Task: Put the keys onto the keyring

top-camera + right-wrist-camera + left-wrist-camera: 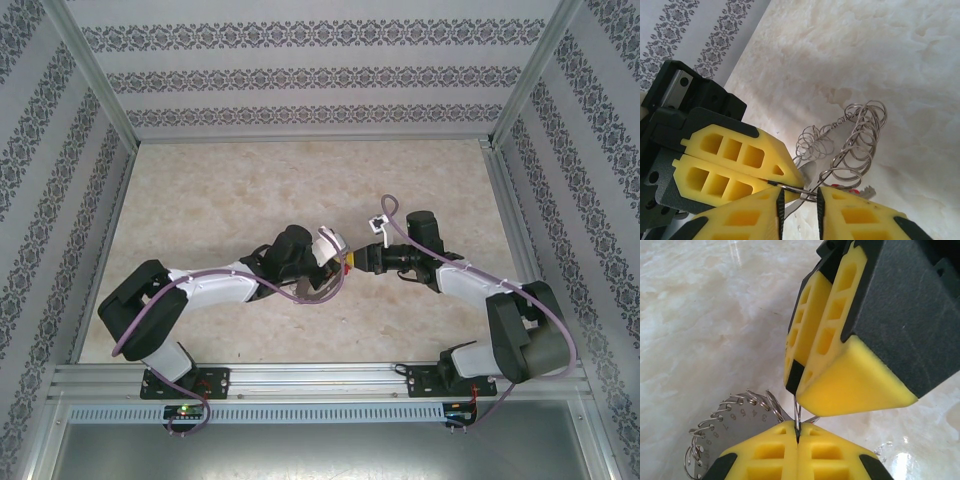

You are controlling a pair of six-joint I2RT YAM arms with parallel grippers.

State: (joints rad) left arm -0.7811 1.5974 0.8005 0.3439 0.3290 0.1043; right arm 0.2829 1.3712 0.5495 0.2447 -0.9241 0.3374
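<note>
My left gripper [798,432] is shut on a thin silvery ring at the edge of the keyring [735,425], a grey hoop fringed with small wire rings. My right gripper [796,390] comes in from above, and the same ring runs up between its pads. In the right wrist view its fingers [798,197] stand slightly apart, with the ring wire lying across the gap. The left gripper [785,181] meets them tip to tip. The key's red head [847,189] and short blade peek out behind my right finger, under the coiled rings [855,145]. Seen from above, both grippers [328,262] [356,263] meet mid-table.
The pale marbled tabletop [300,180] lies bare around the arms. Patterned walls [300,75] enclose the back and both sides. A metal rail [320,378] runs along the near edge, and a purple cable [290,292] loops under the left wrist.
</note>
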